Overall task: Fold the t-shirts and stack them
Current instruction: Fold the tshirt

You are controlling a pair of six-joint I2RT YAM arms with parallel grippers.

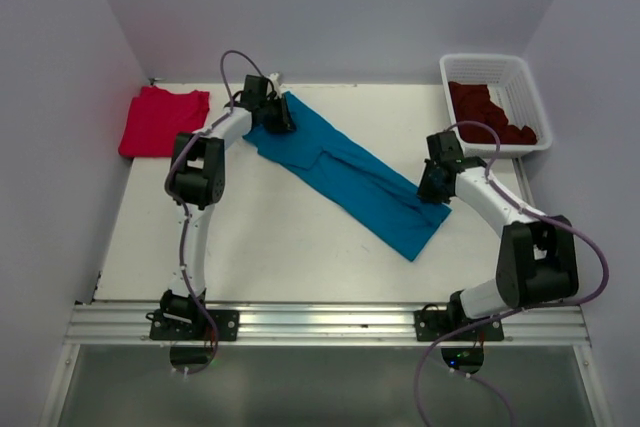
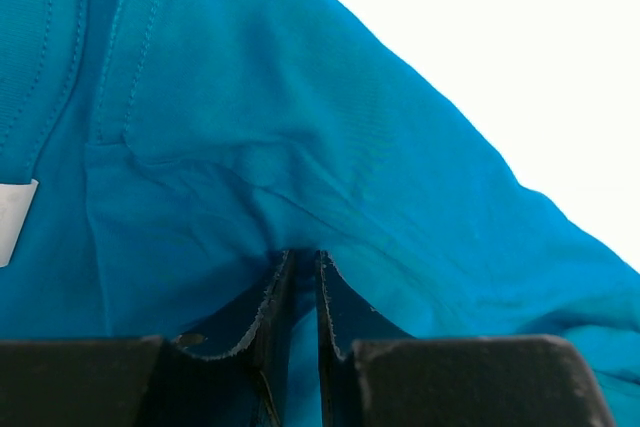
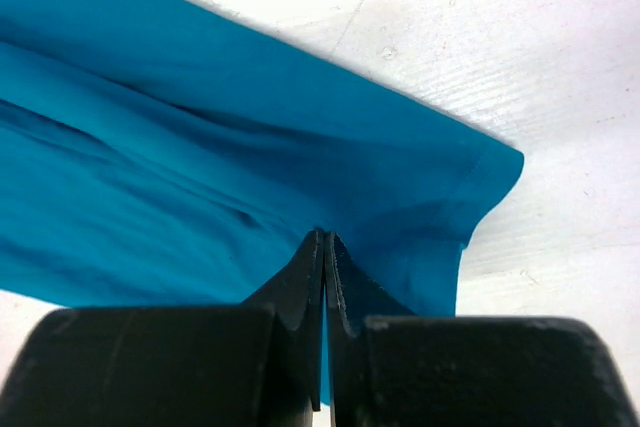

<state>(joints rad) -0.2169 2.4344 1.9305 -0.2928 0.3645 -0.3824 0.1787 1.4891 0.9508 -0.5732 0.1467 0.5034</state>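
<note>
A teal t-shirt [image 1: 350, 172] lies folded lengthwise in a long diagonal band across the table. At its far-left collar end my left gripper [image 1: 278, 110] is slightly open at the cloth [image 2: 300, 147], with teal fabric showing between its fingers [image 2: 345, 307]. At the near-right hem end my right gripper [image 1: 432, 187] is shut just above the shirt, close to the hem corner [image 3: 495, 172]. A folded red t-shirt [image 1: 160, 119] rests at the far left. Dark maroon t-shirts [image 1: 490, 112] are heaped in the basket.
The white lattice basket [image 1: 528, 97] stands at the far right corner. White walls close in the table on the left, back and right. The white tabletop [image 1: 270, 237] shows bare in front of the teal shirt.
</note>
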